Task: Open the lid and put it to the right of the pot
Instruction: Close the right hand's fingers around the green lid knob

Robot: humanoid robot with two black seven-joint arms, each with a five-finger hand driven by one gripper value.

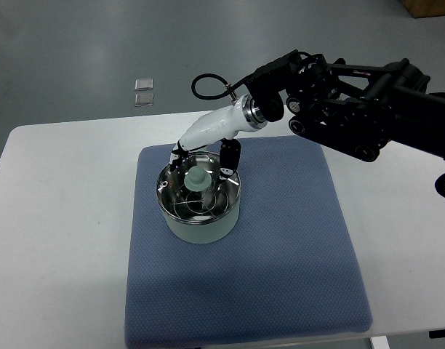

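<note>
A pale green pot [199, 227] stands on the left part of a blue mat [281, 247]. Its glass lid [208, 202] is on, with a pale green knob [196, 179] in the middle. My right hand [202, 155], white with black fingers, reaches in from the right and hangs over the pot's far rim. One finger [177, 154] is at the left and another [229, 157] at the right, spread apart just behind the knob and holding nothing. The left arm does not show.
The mat lies on a white table [55, 218], with bare mat to the right of the pot. The black right arm [361, 109] crosses above the mat's far right corner. Two small clear packets [143, 91] lie on the grey floor beyond the table.
</note>
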